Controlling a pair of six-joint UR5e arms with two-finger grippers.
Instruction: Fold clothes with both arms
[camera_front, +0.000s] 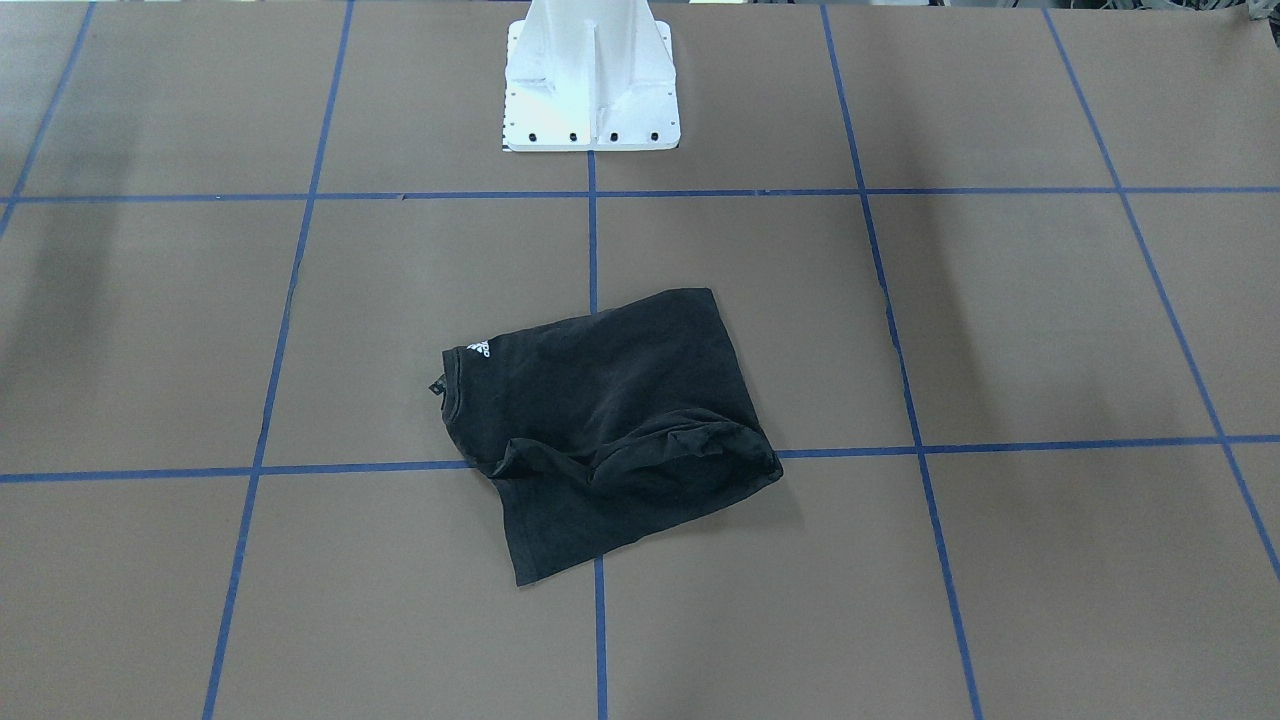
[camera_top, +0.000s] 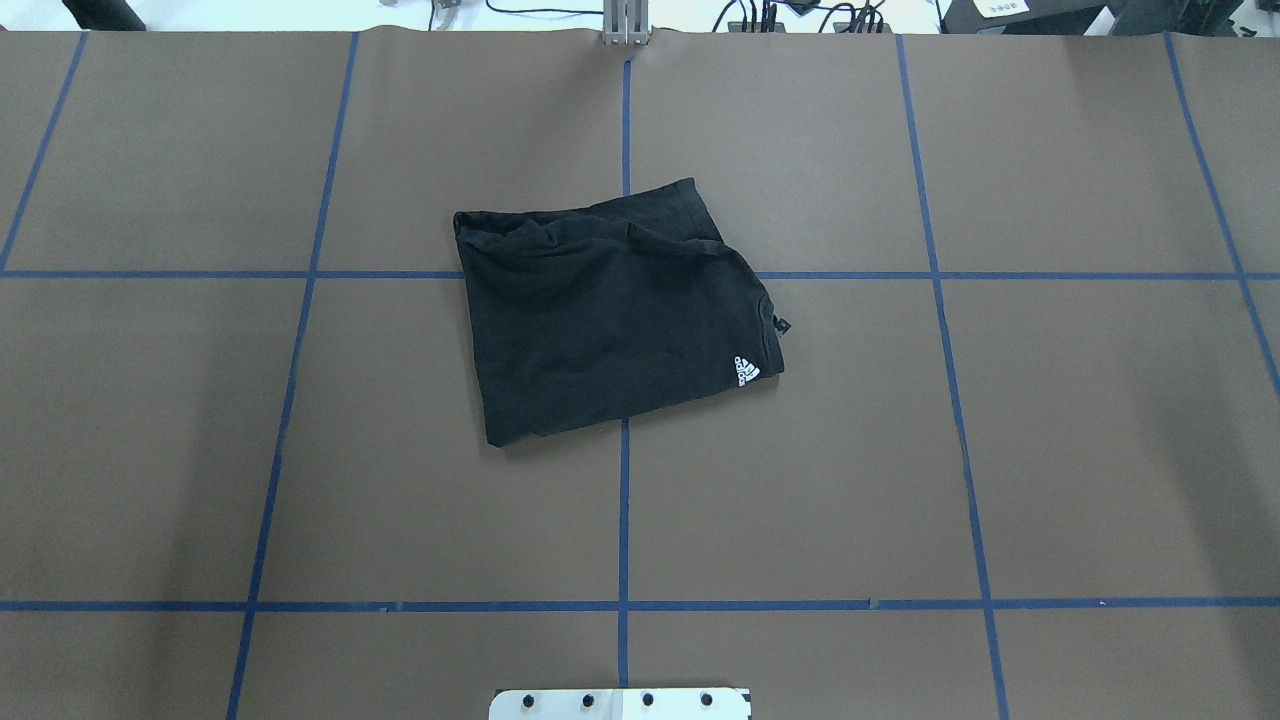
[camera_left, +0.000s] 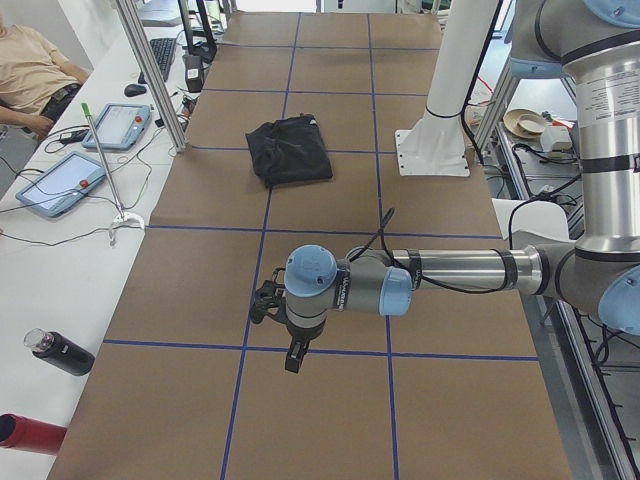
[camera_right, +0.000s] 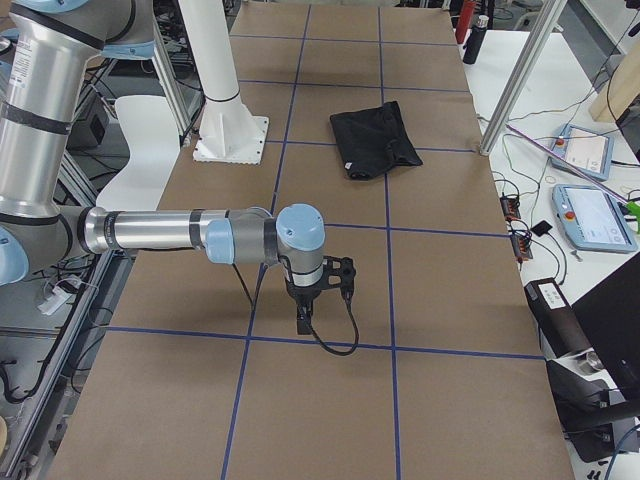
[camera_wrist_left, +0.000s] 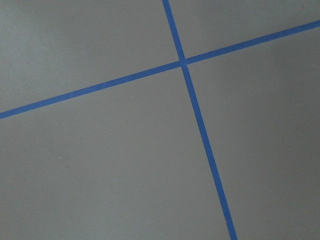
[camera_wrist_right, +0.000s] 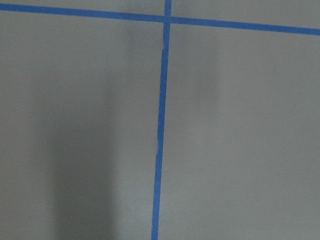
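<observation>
At the table (camera_top: 900, 450) centre the T-shirt (camera_top: 610, 320) lies folded, far edge rumpled; little seems left. The left gripper (camera_left: 291, 360) and right gripper (camera_right: 303, 324) hang well away; spread or pressed, I cannot tell.

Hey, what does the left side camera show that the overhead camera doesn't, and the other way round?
Only exterior left: the left arm, its gripper hanging over the table well away from the black T-shirt, and two tablets on a side bench. Only overhead: the T-shirt's white logo. Both: the folded T-shirt, the blue-taped table and the white pedestal base.
</observation>
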